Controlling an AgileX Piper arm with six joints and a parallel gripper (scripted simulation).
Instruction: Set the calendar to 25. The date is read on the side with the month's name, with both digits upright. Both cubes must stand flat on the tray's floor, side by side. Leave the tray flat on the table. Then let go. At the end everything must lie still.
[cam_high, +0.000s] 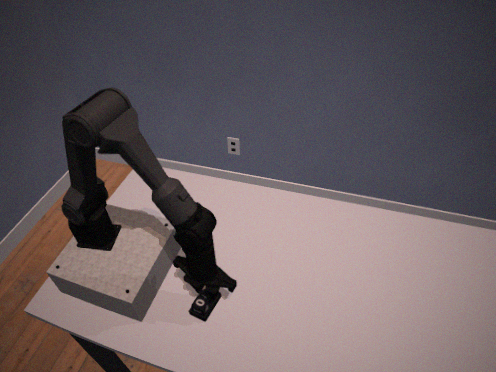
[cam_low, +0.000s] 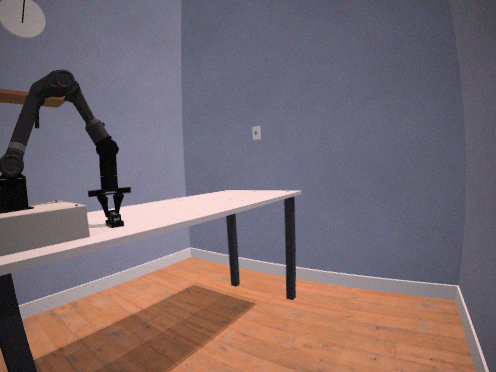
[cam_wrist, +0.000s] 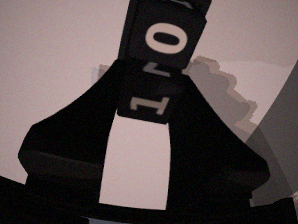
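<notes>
The small black calendar tray (cam_high: 209, 310) lies on the white table just right of the arm's base block; it also shows in the exterior view (cam_low: 114, 220). In the wrist view two black cubes stand in a row. The far cube (cam_wrist: 164, 30) shows a white 0 on top, also seen in the top view (cam_high: 201, 302). The near cube (cam_wrist: 149, 98) shows a white 1. My gripper (cam_wrist: 149, 80) (cam_high: 208, 288) points straight down over the tray and is shut on the near cube, one finger on each side. The month's name is not readable in any view.
The grey base block (cam_high: 112, 260) carrying the arm stands close to the left of the tray. The table's front edge (cam_high: 120, 352) runs a short way in front of the tray.
</notes>
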